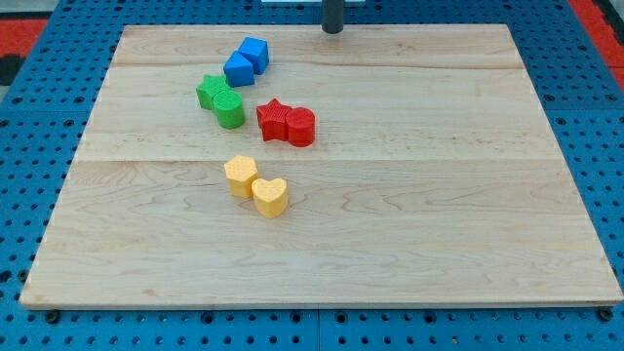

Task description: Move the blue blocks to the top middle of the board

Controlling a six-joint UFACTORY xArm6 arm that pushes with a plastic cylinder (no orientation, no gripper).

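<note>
while at board's [546, 195] top edge, my tip [333, 31]

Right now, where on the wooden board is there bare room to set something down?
The whole right half of the wooden board is bare, right of the red star and cylinder blocks. The wide strip along the bottom, below the yellow blocks, is free too. It is crowded left of centre, where blue blocks, green blocks, red and yellow cluster. My tip sits at the top edge.

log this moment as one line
my tip: top edge, right of blue blocks, no contact | blue blocks: touching pair, upper left, unmoved
</note>
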